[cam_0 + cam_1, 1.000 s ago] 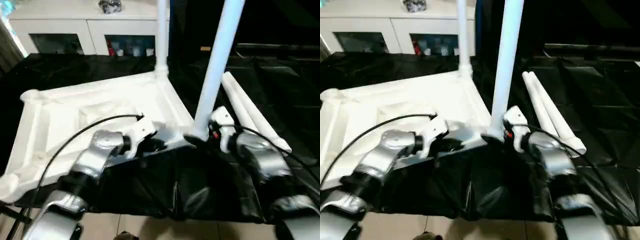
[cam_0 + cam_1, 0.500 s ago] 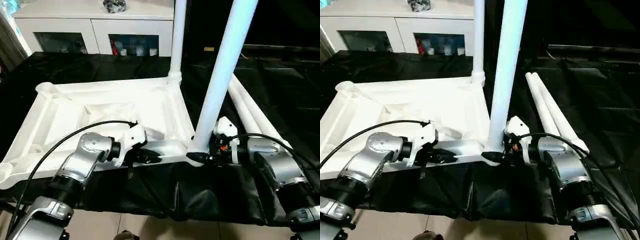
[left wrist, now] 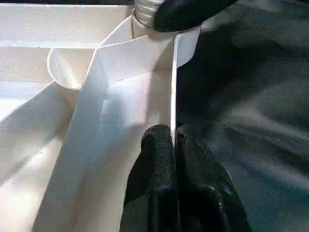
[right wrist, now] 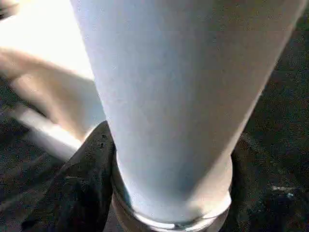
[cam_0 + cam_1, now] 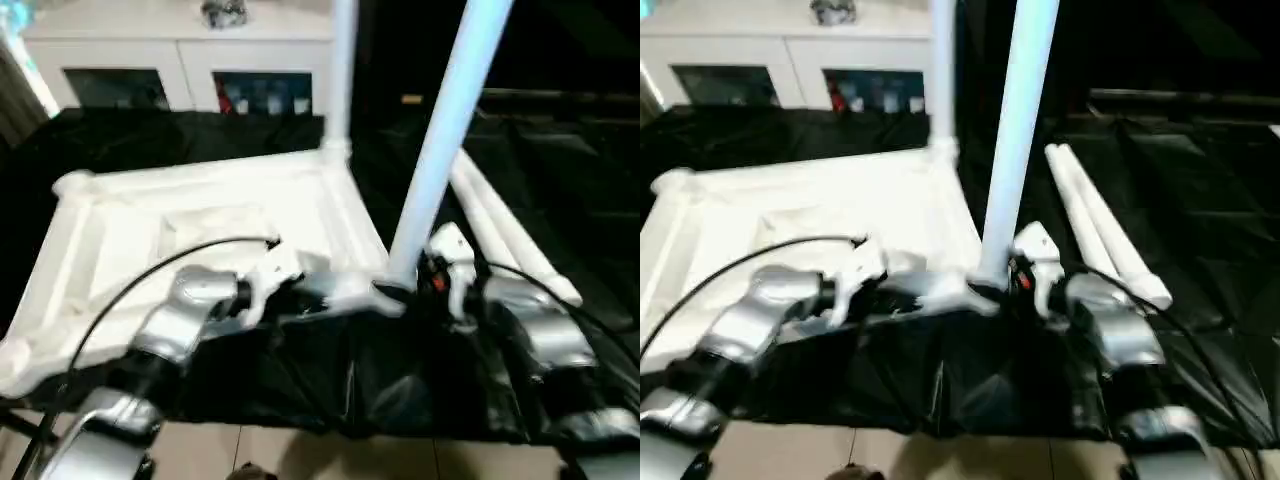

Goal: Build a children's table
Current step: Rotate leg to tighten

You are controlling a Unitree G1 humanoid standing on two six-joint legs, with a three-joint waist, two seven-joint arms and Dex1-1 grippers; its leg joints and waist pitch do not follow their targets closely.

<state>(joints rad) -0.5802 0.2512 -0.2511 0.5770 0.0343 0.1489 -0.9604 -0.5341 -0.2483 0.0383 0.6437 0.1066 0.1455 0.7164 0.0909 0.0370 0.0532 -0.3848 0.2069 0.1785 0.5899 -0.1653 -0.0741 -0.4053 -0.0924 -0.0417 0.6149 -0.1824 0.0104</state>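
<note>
Left gripper pinching near rim of upturned tabletop to steady it; right gripper clamped round base of upright leg, seating it in near corner socket

Both standing legs, the near leg and the far leg, are cut off by the top edge in the head views. The contents behind the cabinet glass doors are blurred beyond identification. In the right wrist view, the right gripper is largely hidden behind the leg base.
</note>
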